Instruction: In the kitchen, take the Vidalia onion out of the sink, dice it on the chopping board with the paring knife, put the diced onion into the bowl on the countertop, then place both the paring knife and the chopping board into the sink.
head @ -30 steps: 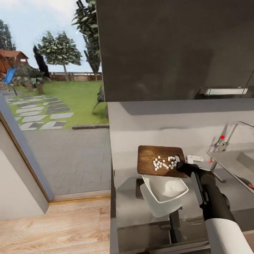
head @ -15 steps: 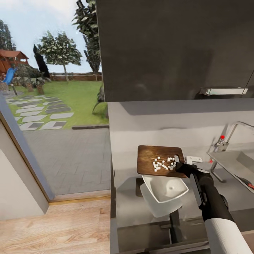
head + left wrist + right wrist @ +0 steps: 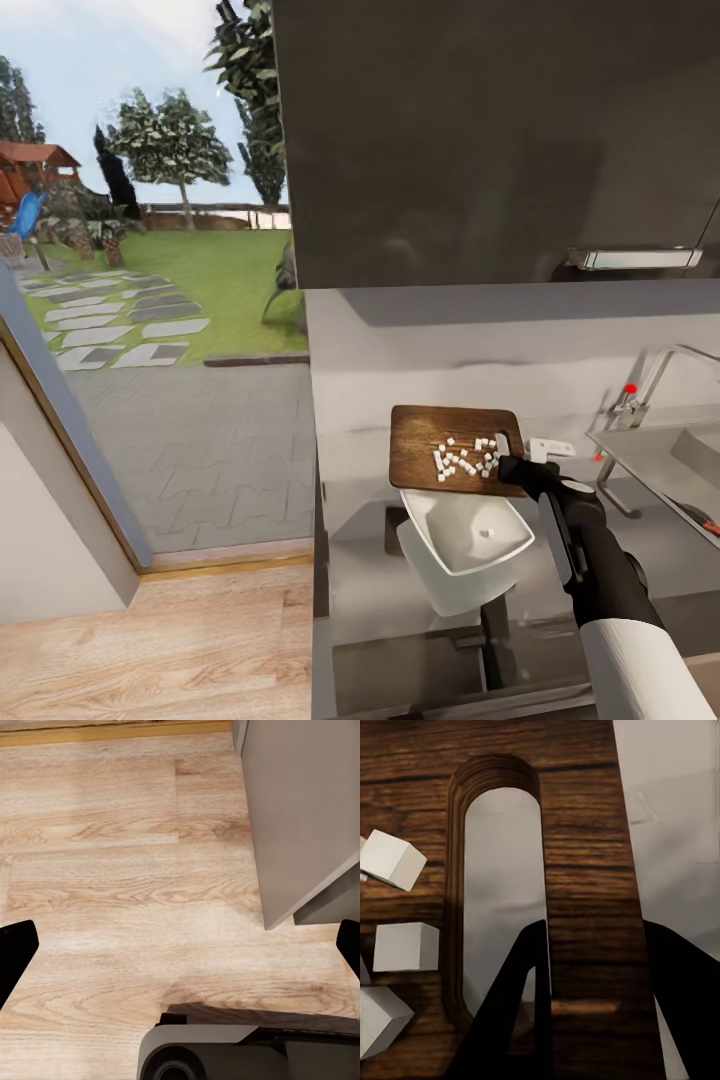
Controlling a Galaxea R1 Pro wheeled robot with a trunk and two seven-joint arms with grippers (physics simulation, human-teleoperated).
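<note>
My right gripper (image 3: 513,466) is shut on the handle-slot end of the dark brown chopping board (image 3: 440,443), held above the countertop (image 3: 360,570). In the right wrist view one finger (image 3: 521,982) passes through the slot and the other sits outside the chopping board's (image 3: 585,870) end. Several white onion cubes (image 3: 462,460) lie on the board near its low edge; some onion cubes (image 3: 394,862) show close up. The white square bowl (image 3: 450,520) sits just below the board's front edge with one cube (image 3: 487,533) in it. My left gripper (image 3: 180,945) hangs open over wooden floor.
The steel sink (image 3: 665,455) with its chrome tap (image 3: 655,375) and red knob (image 3: 630,388) lies to the right. A dark slim object with red (image 3: 706,520) rests at the sink's near edge. Dark wall cabinets (image 3: 500,140) hang above. A cabinet side (image 3: 300,817) stands by the left gripper.
The board has risen slightly in my right gripper, and one white cube has dropped into the bowl.
</note>
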